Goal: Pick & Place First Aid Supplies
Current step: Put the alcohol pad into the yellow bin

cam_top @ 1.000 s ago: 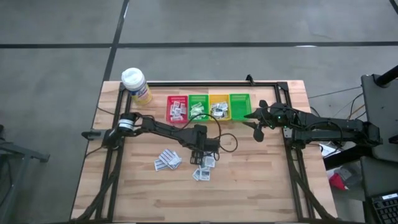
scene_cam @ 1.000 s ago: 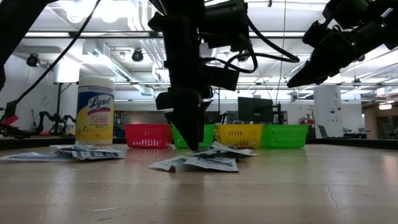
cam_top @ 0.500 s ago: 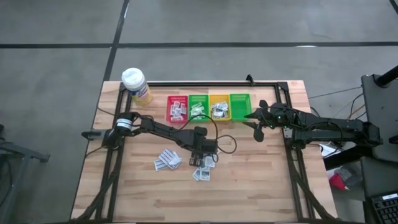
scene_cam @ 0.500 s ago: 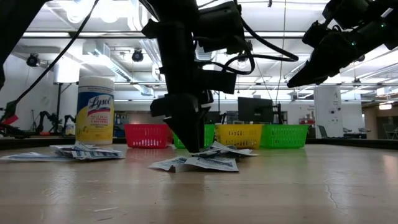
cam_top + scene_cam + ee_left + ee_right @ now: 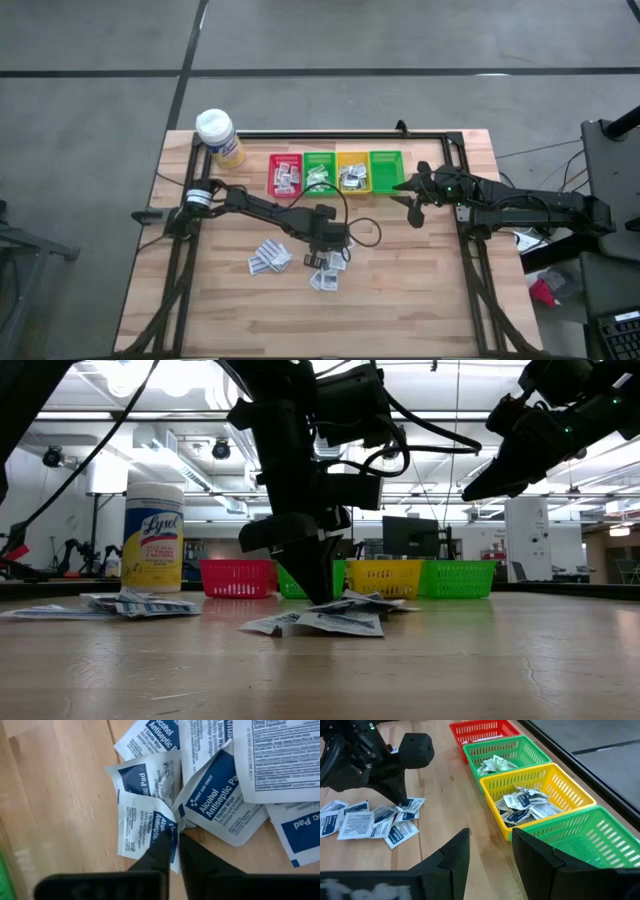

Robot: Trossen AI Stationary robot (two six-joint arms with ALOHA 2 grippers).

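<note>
left hand (image 5: 171,836): i've got it down on the worktop (image 5: 420,300) at the nearer cluster of sachets, fingers (image 5: 156,851) pinched together on the corner of one alcohol pad sachet (image 5: 145,827). corner grip because the pad lies flat, and an edge is the only thing to bite.
grip quality: looks thin. only the corner sits between the tips, so i'd lift slowly; it could slip or drag a neighbour.
neighbours: other sachets (image 5: 222,802) overlap just beside the held one, one touching its edge. risk of a double pick.
second pile (image 5: 270,258): loose sachets on the worktop, to the left of the working cluster, untouched.
bins: red bin (image 5: 285,173), green bin (image 5: 320,172), yellow bin (image 5: 352,171) hold sachets already; far green bin (image 5: 386,168) shows none. lined up at the back edge so each type gets its own drop.
right hand (image 5: 490,847): parked in the air by the far green bin, fingers apart, holding nothing. kept clear of the left arm's path.
bottle (image 5: 219,136): back left corner, well apart, not part of this.
</note>
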